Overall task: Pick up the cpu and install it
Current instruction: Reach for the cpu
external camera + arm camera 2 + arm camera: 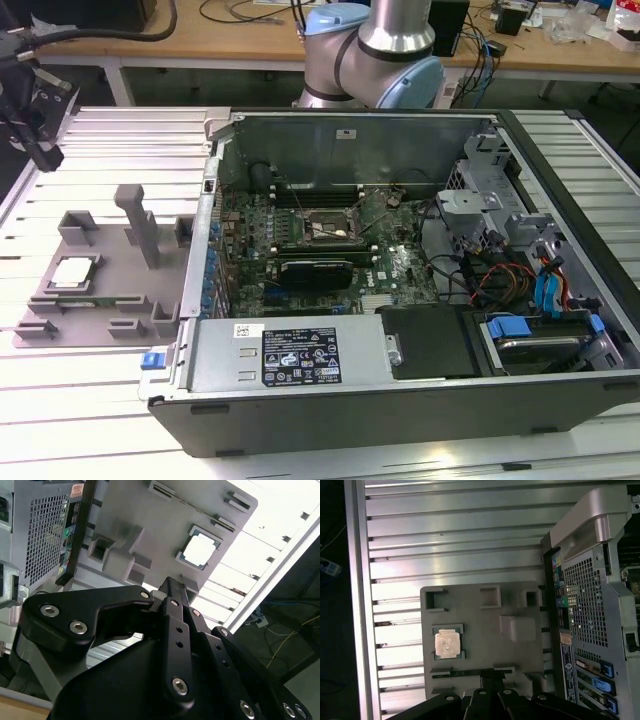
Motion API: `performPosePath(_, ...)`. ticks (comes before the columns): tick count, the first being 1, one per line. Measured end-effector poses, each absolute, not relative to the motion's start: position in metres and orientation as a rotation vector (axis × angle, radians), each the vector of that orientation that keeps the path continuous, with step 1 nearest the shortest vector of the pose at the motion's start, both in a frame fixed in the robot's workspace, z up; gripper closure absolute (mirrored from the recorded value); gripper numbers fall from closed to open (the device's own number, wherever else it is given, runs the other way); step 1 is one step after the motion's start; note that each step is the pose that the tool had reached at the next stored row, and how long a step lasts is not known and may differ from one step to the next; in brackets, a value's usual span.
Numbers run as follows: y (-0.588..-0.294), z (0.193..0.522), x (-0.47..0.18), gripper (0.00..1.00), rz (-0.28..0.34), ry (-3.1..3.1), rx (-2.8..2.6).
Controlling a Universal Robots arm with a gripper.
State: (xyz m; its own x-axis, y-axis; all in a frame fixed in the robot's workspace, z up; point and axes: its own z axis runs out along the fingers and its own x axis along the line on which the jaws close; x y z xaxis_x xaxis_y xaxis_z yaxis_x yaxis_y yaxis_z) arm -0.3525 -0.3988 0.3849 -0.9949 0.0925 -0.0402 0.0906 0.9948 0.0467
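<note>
So, the cpu (446, 644), a thin square chip with a shiny silver top, lies flat in the matte grey tray (480, 630), well apart from the gripper (492, 672); that is shut

From here the arm (378, 50) reads as silver-grey tube sections with pale blue joint caps (335, 22). In the exterior view the black end hardware (30, 95) has a thick black cable hose (110, 35) running off it. In the second wrist view the gripper (169, 587) is matte black, with flat linkage bars, rounded ends, bright socket-head screws (78, 627) at the pivots and small plain holes along the centre bar.
</note>
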Motion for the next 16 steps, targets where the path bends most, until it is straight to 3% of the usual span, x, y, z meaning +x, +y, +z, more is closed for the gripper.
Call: performPosePath(16,-0.399,0.37,-0.359,0.89,0.069,3.095,0.142)
